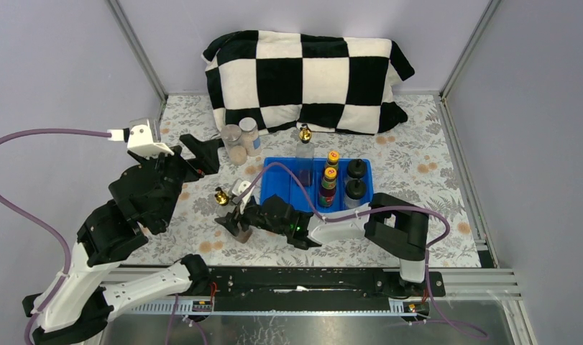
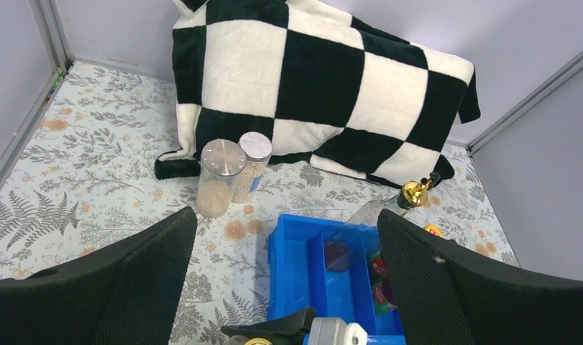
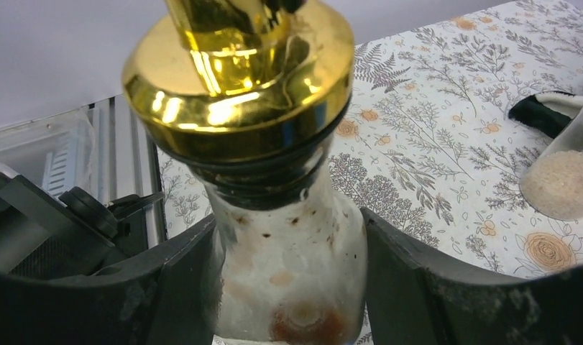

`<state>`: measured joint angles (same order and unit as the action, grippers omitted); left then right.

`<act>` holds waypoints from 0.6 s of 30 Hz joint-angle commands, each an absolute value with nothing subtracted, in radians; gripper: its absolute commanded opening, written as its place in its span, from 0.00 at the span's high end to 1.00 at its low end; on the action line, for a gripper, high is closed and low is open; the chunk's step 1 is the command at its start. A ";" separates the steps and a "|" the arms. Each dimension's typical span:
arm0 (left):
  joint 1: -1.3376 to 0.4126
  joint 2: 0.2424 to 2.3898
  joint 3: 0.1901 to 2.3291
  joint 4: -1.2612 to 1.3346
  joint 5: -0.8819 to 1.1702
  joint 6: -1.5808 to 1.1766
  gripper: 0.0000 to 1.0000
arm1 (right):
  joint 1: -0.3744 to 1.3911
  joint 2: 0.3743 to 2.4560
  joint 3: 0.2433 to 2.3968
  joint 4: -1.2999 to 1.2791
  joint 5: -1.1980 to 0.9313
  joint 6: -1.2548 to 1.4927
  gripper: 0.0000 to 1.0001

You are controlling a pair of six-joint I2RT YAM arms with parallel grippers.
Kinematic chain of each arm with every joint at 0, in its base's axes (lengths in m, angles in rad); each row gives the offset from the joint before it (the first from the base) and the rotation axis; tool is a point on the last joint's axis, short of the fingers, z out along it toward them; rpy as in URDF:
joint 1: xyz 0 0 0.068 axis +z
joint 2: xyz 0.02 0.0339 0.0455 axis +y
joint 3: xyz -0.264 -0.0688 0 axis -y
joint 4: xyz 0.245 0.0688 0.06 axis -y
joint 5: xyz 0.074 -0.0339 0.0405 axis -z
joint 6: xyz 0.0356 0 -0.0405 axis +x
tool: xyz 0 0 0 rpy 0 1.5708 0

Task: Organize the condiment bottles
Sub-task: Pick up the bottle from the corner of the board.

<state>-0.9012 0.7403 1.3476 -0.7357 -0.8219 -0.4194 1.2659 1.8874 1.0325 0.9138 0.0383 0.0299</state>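
The right fingers (image 3: 432, 287) are clenched on the glass body of a clear gold-topped bottle (image 3: 288, 244), below its black collar. With smooth glass and a heavy metal pourer above the grip, I judge it could swivel or slide, or clip the wall of the blue tray (image 1: 281, 188) or the other gold-topped bottle (image 1: 305, 154) standing inside. The held bottle is toward the near edge of the bench (image 1: 432, 144), left of the tray, cloudy with brown specks and a rusty stain low down, though I cannot tell whether its base touches the bench; the left fingers (image 2: 116, 287) hang spread and empty toward the left edge.
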 commanded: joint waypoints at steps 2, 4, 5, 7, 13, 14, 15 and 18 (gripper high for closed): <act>-0.895 0.717 1.328 -0.712 -0.861 -0.414 0.01 | 1.328 1.882 1.112 0.829 0.145 -0.041 0.74; -0.895 0.711 1.325 -0.710 -0.865 -0.413 0.01 | 1.338 1.880 1.120 0.812 0.161 -0.049 0.77; -0.895 0.709 1.325 -0.711 -0.866 -0.412 0.01 | 1.341 1.875 1.120 0.810 0.167 -0.050 0.77; -0.895 0.707 1.323 -0.711 -0.870 -0.410 0.01 | 1.346 1.868 1.118 0.808 0.176 -0.049 0.80; -0.895 0.691 1.310 -0.712 -0.878 -0.413 0.01 | 1.354 1.843 1.118 0.788 0.198 -0.049 0.85; -0.896 0.689 1.308 -0.712 -0.881 -0.414 0.01 | 1.355 1.839 1.118 0.787 0.203 -0.049 0.85; -0.895 0.686 1.305 -0.712 -0.882 -0.414 0.01 | 1.356 1.834 1.119 0.786 0.206 -0.051 0.86; -0.896 0.673 1.292 -0.710 -0.896 -0.420 0.01 | 1.362 1.818 1.124 0.777 0.216 -0.061 0.87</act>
